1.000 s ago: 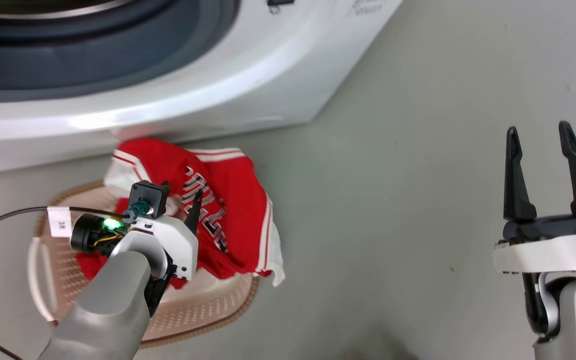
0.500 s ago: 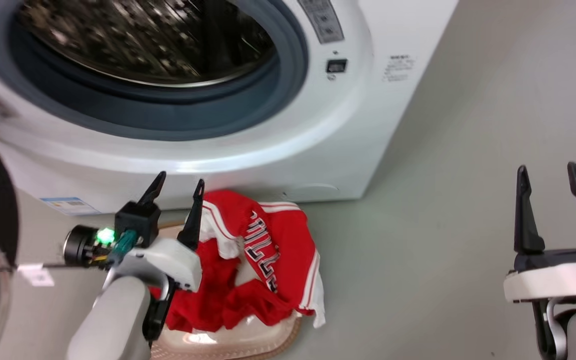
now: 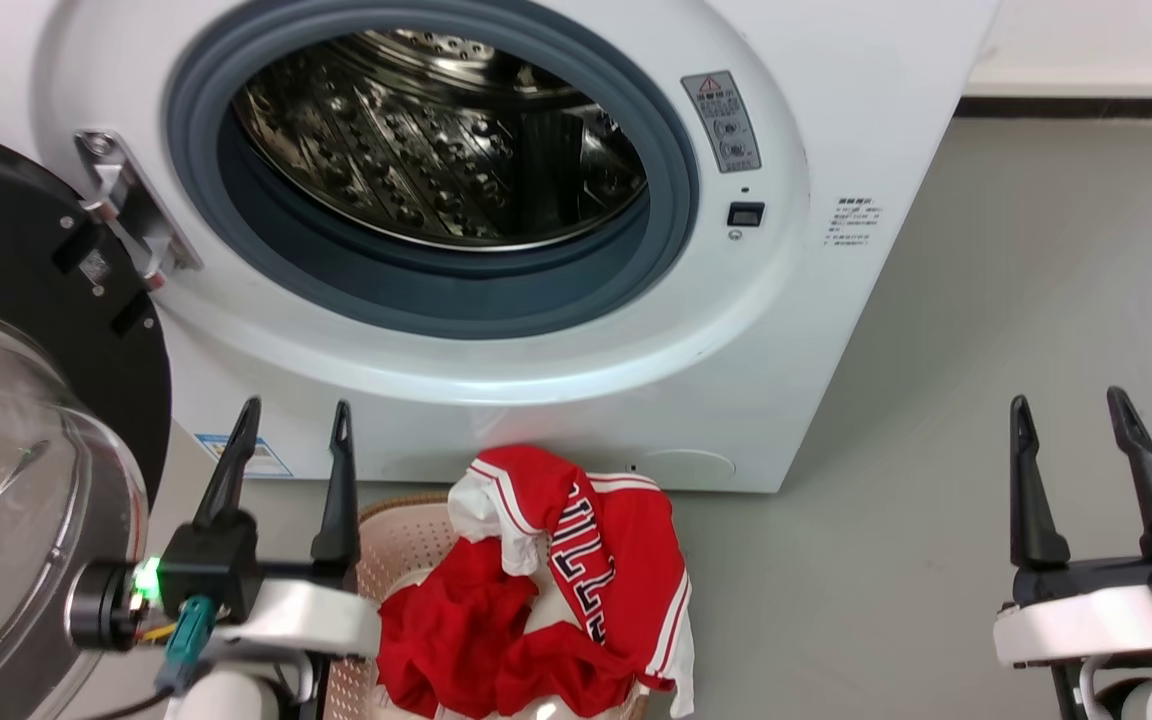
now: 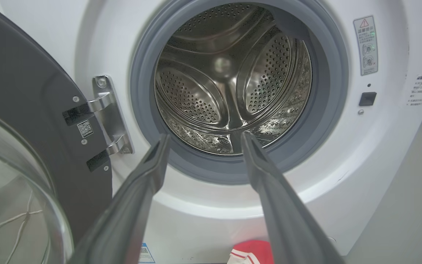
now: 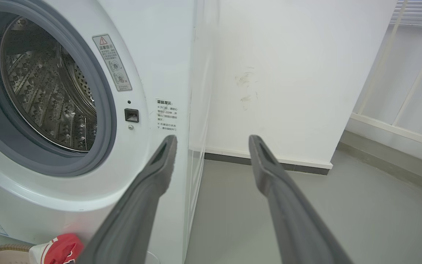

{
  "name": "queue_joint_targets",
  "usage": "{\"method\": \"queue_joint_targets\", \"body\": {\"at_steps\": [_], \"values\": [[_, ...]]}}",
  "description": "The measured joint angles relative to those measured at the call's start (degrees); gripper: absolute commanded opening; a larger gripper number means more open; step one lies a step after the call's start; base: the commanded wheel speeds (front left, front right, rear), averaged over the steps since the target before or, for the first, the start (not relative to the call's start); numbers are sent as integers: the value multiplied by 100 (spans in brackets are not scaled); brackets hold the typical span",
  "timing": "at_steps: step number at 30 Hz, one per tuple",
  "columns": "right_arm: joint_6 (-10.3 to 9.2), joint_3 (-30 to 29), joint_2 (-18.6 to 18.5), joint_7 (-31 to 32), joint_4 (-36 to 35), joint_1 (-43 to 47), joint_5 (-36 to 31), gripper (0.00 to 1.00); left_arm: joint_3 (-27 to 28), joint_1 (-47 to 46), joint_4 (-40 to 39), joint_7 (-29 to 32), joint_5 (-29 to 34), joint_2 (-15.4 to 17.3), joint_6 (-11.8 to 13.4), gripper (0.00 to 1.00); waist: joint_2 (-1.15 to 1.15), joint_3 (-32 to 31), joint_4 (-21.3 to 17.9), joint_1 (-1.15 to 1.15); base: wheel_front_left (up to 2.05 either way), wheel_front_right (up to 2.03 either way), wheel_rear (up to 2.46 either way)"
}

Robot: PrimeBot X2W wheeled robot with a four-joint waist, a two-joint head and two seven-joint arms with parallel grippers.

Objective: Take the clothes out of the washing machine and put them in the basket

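Left gripper and right gripper are held spread and empty, the clothes heaped in the basket before the washing machine, so its bare-looking drum should be checked and the jersey, draped over the rim, tucked in.

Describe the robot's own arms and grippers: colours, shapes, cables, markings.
The left gripper and right gripper each have two long tapering black fingers on a black base, set in a white housing on a pale grey forearm. The left also carries a black cylinder, a green light and a teal plug with thin wires.
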Motion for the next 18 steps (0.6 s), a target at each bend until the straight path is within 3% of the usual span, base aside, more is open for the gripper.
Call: {"method": "queue_joint_targets", "body": {"at_steps": [6, 18], "values": [[-1, 73, -1, 0, 63, 298, 91, 100, 261, 498, -169, 0, 224, -290, -89, 100, 0, -267, -15, 0, 0, 0, 0], [-1, 149, -2, 0, 232, 590, 222, 100, 541, 908, -214, 0, 503, -538, -326, 100, 0, -568, -205, 1, 0, 0, 0]]}}
